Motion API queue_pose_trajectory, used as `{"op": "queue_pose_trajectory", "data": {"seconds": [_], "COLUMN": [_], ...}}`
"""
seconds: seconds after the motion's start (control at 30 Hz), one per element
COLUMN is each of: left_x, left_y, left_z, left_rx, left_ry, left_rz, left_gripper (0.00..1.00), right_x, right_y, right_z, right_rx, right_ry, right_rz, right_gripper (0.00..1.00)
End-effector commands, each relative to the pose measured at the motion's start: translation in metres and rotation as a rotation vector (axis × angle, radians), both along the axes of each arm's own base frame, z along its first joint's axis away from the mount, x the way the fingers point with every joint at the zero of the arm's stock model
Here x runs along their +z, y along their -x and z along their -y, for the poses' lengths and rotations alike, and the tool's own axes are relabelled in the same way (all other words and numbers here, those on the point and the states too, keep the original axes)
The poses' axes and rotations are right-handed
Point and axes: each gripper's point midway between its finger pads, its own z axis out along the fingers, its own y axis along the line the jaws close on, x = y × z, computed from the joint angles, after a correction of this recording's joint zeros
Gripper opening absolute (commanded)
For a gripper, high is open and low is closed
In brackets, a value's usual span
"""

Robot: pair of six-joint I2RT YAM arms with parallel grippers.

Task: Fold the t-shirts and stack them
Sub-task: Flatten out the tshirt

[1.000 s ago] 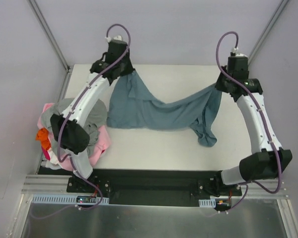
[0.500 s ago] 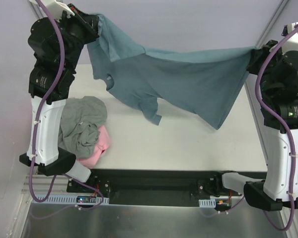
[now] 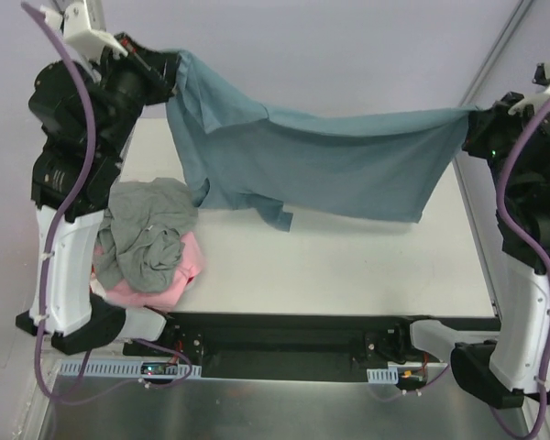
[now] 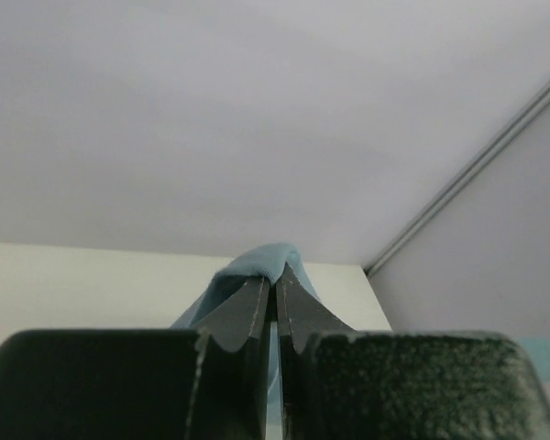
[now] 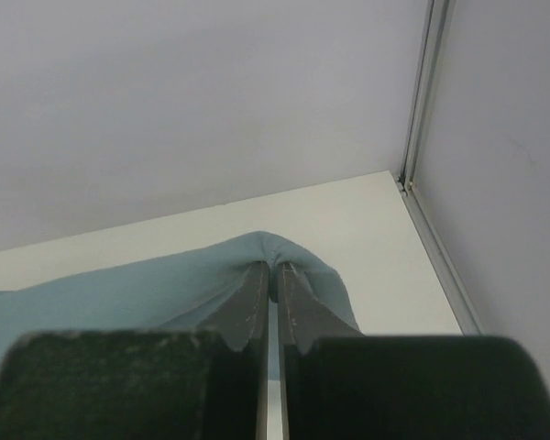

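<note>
Blue shirt [image 3: 321, 170] hangs stretched above table [image 3: 367, 270], left gripper [image 3: 170, 81] and right gripper [image 3: 472, 115] each clamped on an upper corner; soft, light, probably sags, so grip corners.

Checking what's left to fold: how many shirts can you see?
3. A blue shirt hangs stretched above the table; a grey shirt lies crumpled at its left edge on a pink shirt. Others may hide underneath.

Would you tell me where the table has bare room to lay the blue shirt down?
The table is bare from the grey shirt rightward to its right edge, in front of the hanging blue shirt. The near-left corner is crowded: grey shirt heaped on the pink shirt.
</note>
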Motion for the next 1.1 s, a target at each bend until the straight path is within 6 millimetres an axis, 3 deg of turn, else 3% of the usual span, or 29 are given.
{"op": "queue_pose_trajectory", "data": {"seconds": [0.0, 0.03, 0.07, 0.1, 0.13, 0.2, 0.23, 0.33, 0.5, 0.53, 0.6, 0.67, 0.77, 0.8, 0.87, 0.9, 0.97, 1.0, 1.07], "left_x": [-0.025, -0.072, -0.091, -0.113, -0.156, -0.191, -0.219, -0.255, -0.261, -0.278, -0.293, -0.325, -0.375, -0.397, -0.417, -0.437, -0.452, -0.47, -0.481], "left_y": [0.041, 0.026, 0.027, 0.024, 0.015, 0.009, 0.003, -0.01, -0.041, -0.054, -0.064, -0.072, -0.069, -0.061, -0.053, -0.043, -0.032, -0.021, -0.011], "left_z": [0.001, 0.011, 0.013, 0.018, 0.025, 0.03, 0.031, 0.027, 0.037, 0.042, 0.049, 0.057, 0.06, 0.059, 0.057, 0.054, 0.049, 0.043, 0.035], "left_rx": [-0.091, -0.099, -0.104, -0.114, -0.114, -0.111, -0.091, -0.033, -0.036, -0.036, -0.043, -0.051, -0.044, -0.04, -0.033, -0.019, -0.002, 0.022, 0.058], "left_ry": [0.07, 0.077, 0.086, 0.09, 0.09, 0.087, 0.077, 0.032, -0.059, -0.079, -0.087, -0.098, -0.108, -0.108, -0.108, -0.112, -0.11, -0.108, -0.113], "left_rz": [-0.051, -0.177, -0.221, -0.28, -0.386, -0.472, -0.538, -0.61, -0.62, -0.661, -0.702, -0.78, -0.904, -0.962, -1.015, -1.067, -1.106, -1.155, -1.179], "left_gripper": [0.0, 0.0, 0.0, 0.0, 0.0, 0.0, 0.0, 0.0, 0.0, 0.0, 0.0, 0.0, 0.0, 0.0, 0.0, 0.0, 0.0, 0.0, 0.0], "right_x": [-0.046, -0.066, -0.085, -0.131, -0.151, -0.186, -0.218, -0.241, -0.241, -0.253, -0.259, -0.286, -0.333, -0.345, -0.369, -0.385, -0.401, -0.407, -0.419], "right_y": [0.025, 0.024, 0.026, 0.018, 0.018, 0.015, 0.013, 0.002, -0.03, -0.04, -0.05, -0.058, -0.054, -0.052, -0.046, -0.037, -0.031, -0.028, -0.022], "right_z": [-0.001, -0.003, -0.004, -0.006, -0.008, -0.008, -0.007, -0.005, -0.007, -0.011, -0.016, -0.023, -0.029, -0.03, -0.039, -0.039, -0.042, -0.042, -0.043], "right_rx": [0.005, 0.007, 0.002, -0.004, -0.007, -0.028, -0.045, -0.068, -0.034, -0.016, 0.006, 0.022, 0.022, 0.025, 0.051, 0.047, 0.044, 0.041, 0.043], "right_ry": [-0.048, -0.057, -0.083, -0.085, -0.101, -0.123, -0.117, -0.117, -0.117, -0.132, -0.156, -0.181, -0.204, -0.212, -0.244, -0.253, -0.271, -0.275, -0.28], "right_rz": [-0.13, -0.182, -0.229, -0.347, -0.391, -0.454, -0.524, -0.568, -0.572, -0.622, -0.664, -0.759, -0.92, -0.959, -1.03, -1.075, -1.113, -1.13, -1.166], "right_gripper": [0.01, 0.01, 0.01, 0.01, 0.01, 0.01, 0.01, 0.01, 0.01, 0.01, 0.01, 0.01, 0.01, 0.01, 0.01, 0.01, 0.01, 0.01, 0.01]}}
